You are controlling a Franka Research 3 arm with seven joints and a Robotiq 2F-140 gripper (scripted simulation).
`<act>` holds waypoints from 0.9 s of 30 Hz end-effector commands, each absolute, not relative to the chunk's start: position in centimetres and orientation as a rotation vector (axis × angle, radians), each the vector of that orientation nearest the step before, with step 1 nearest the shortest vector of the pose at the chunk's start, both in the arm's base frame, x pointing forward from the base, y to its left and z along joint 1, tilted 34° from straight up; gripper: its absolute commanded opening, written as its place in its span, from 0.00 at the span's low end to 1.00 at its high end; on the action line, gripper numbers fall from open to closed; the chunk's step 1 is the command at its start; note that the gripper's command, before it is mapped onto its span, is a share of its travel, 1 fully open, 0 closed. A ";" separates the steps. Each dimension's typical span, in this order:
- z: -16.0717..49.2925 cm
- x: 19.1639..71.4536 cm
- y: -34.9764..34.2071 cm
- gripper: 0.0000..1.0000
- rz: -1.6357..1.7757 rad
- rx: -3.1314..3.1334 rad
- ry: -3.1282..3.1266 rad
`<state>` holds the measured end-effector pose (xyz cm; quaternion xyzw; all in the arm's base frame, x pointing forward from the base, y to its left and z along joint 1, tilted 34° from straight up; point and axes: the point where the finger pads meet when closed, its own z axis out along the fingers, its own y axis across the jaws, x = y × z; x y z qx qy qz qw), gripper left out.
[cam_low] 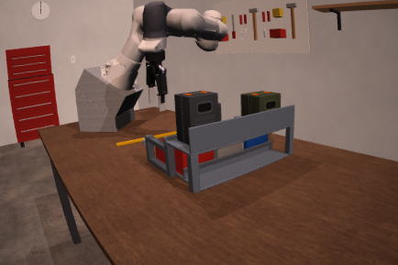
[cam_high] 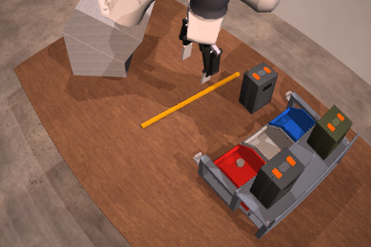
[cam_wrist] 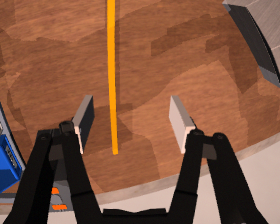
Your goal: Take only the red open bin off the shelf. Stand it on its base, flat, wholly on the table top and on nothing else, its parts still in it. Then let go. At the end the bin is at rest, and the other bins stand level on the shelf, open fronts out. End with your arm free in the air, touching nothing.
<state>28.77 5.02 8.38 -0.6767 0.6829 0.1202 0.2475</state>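
Observation:
The red open bin (cam_high: 232,171) (cam_low: 206,155) sits in the grey shelf (cam_high: 299,173) (cam_low: 238,129) at its left end in the top view, a round grey part (cam_high: 240,162) inside it. The white bin (cam_high: 266,143) stands beside it in the middle, and the blue bin (cam_high: 291,123) (cam_low: 256,142) (cam_wrist: 3,165) at the other end. Their open fronts face the yellow bar's side. My gripper (cam_high: 196,67) (cam_low: 155,103) (cam_wrist: 131,106) is open and empty. It hangs above the table between the robot base and the shelf, well away from the red bin.
A yellow bar (cam_high: 190,100) (cam_low: 138,140) (cam_wrist: 111,75) lies on the table (cam_high: 128,161) (cam_low: 275,204) in front of the shelf. A dark case (cam_high: 257,90) stands near the blue bin. Another dark case (cam_high: 277,179) (cam_low: 197,115) and a green case (cam_high: 329,132) (cam_low: 259,104) stand on the shelf's top.

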 end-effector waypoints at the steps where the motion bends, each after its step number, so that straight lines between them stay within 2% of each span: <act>1: 8.4 28.7 5.0 0.57 0.038 -1.734 1.866; 6: 8.4 28.7 5.0 0.57 0.038 -1.734 1.866; 7: 8.4 28.8 5.0 0.57 0.269 -1.824 1.865; 11: 8.4 28.7 5.0 0.57 0.038 -1.734 1.866; 23: 8.4 28.7 5.0 0.57 0.038 -1.734 1.866; 24: 8.4 28.8 5.0 0.57 0.269 -1.824 1.865; 27: 8.4 28.7 5.0 0.57 0.095 -1.758 1.867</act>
